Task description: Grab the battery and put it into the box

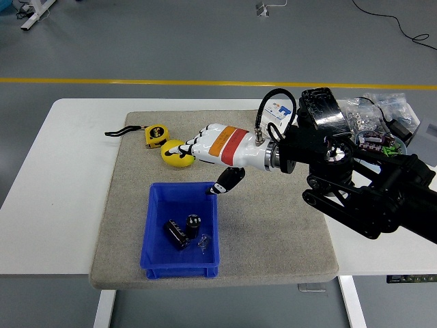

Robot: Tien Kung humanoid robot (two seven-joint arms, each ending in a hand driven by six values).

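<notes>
So the right hand (pixel 205 152) is hanging over the far edge of the blue box (pixel 154 236), fingers stretched out flat and holding nothing, thumb pointing down toward the box's back right corner. The battery (pixel 194 222) sits inside the box, standing more or less on end on the floor, right beside another black battery (pixel 175 234) lying on its side, with a small clear bit (pixel 203 240) close by in the same box. Looks to me like the drop is done, so what's left is getting the hand out cleanly. If I were driving this, I'd lift straight up first before pulling back to the right, because that thumb is really close to the box rim and a sideways drag could hook the wall and shove the box across the grey mat (pixel 273 232). Also worth watching the fingertips: they're just about touching the yellow lemon-shaped thing (pixel 173 154), which looks like it would roll if nudged, and the yellow tape measure (pixel 156 134) is just beyond it. Keep the fingers open on the way out. Left arm isn't visible anywhere.
</notes>
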